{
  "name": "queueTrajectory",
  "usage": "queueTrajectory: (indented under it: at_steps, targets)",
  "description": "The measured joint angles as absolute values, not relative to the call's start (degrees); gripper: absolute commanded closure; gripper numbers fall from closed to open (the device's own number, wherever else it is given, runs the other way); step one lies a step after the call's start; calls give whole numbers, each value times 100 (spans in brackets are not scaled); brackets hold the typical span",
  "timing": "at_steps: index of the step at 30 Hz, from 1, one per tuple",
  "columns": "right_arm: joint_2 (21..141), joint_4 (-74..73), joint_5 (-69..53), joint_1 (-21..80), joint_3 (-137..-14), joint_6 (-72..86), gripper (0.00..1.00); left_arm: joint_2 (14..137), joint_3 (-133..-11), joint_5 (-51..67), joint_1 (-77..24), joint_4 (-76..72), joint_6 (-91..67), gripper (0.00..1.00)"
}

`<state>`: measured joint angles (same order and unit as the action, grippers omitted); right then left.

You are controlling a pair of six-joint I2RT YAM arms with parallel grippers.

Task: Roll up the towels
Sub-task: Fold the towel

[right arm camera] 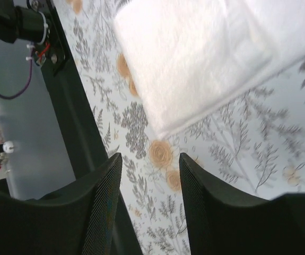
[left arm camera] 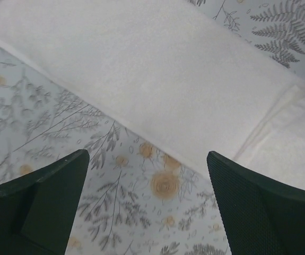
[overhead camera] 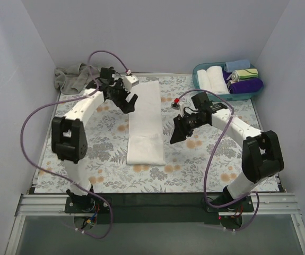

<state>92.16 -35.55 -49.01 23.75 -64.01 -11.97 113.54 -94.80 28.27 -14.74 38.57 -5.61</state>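
Note:
A white towel (overhead camera: 147, 122) lies folded into a long strip down the middle of the floral table, its near end doubled over. It also shows in the left wrist view (left arm camera: 157, 79) and in the right wrist view (right arm camera: 194, 53). A grey-beige towel (overhead camera: 73, 76) lies crumpled at the back left corner. My left gripper (overhead camera: 130, 102) is open and empty above the strip's left edge near its far end. My right gripper (overhead camera: 175, 134) is open and empty, just right of the strip's near end.
A teal basket (overhead camera: 200, 79) at the back right holds rolled towels in white, blue, green and purple. The small red-and-white object (overhead camera: 176, 101) right of the strip is my right arm's wrist camera and cable plug. The table's dark front edge (right arm camera: 83, 133) shows in the right wrist view.

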Motion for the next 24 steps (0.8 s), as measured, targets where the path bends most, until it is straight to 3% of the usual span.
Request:
queueTrajectory:
  at_steps: [6, 10, 16, 24]
  targets:
    - [10001, -3225, -5074, 2611, -7708, -1007, 58, 8584, -7839, 2989, -1332, 3485, 169, 27]
    - [10718, -2912, -5135, 2862, -7924, -648, 60, 7358, -6632, 3194, -1538, 3540, 733, 31]
    - [11598, -2421, -4912, 3111, -7854, -231, 71, 6200, -4563, 2832, -2541, 3719, 1459, 49]
    - [11963, -2117, -4641, 3076, -7614, -49, 77, 5623, -3433, 1756, -4453, 3009, 1887, 52]
